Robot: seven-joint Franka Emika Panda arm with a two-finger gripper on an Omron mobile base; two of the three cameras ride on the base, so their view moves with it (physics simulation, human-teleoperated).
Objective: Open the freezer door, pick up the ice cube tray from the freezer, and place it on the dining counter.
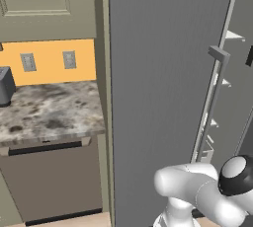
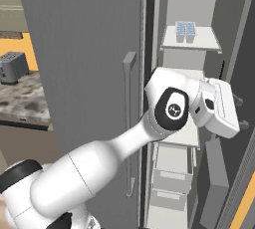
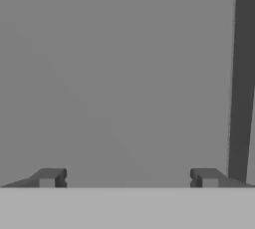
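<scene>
In front of freezer (image 2: 187, 63), claw (image 3: 128, 179) agape.

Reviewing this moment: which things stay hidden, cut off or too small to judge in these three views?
- Ice cube tray, right base view: too small to tell whether its cells hold anything.
- Gripper, hand view: open, facing a plain grey surface; which surface cannot be told.
- Freezer lower shelves, right base view: partly hidden behind the arm.
- Handle of the closed door beside the freezer, left base view: lower end hidden by the arm.
- Toaster, left base view: cut off by the left edge.
</scene>
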